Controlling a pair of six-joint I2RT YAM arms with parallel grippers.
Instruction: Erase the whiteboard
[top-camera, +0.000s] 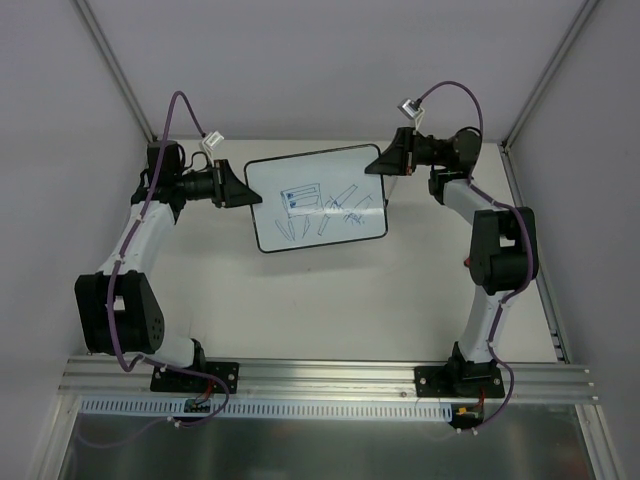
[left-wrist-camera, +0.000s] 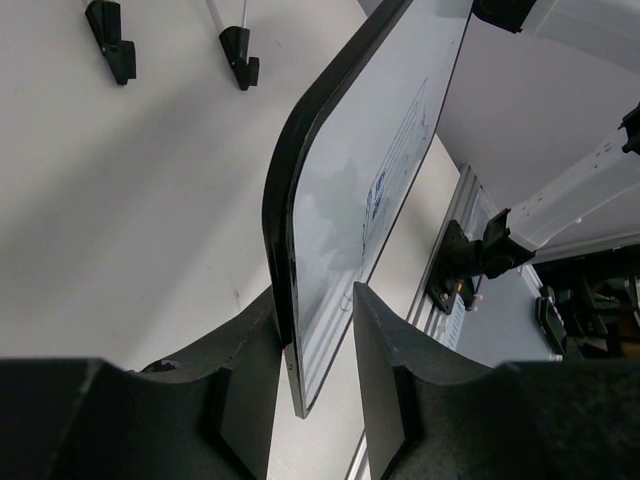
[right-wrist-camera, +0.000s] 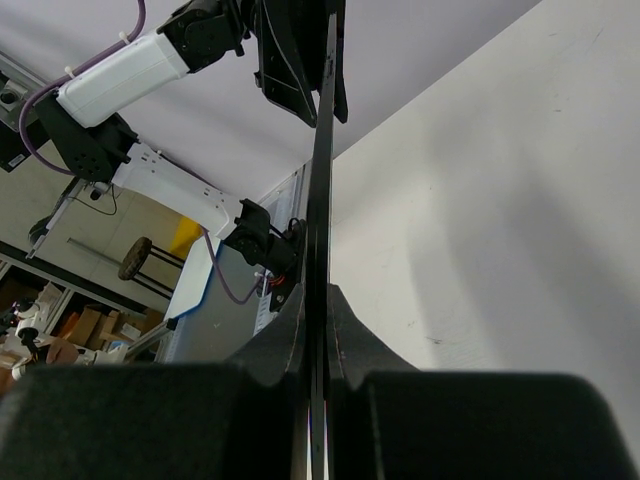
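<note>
The whiteboard is white with a thin black frame and blue marker scribbles on its face, and is held up off the table between the two arms. My right gripper is shut on its upper right edge. In the right wrist view the board shows edge-on, pinched between the fingers of the gripper. My left gripper straddles the left edge. In the left wrist view the board sits between the open fingers of the gripper, one finger against its back and the other apart from its face. No eraser is in view.
The white table is enclosed by grey walls with aluminium posts at the back corners. A metal rail carrying both arm bases runs along the near edge. Two black feet on thin rods show over the white table in the left wrist view.
</note>
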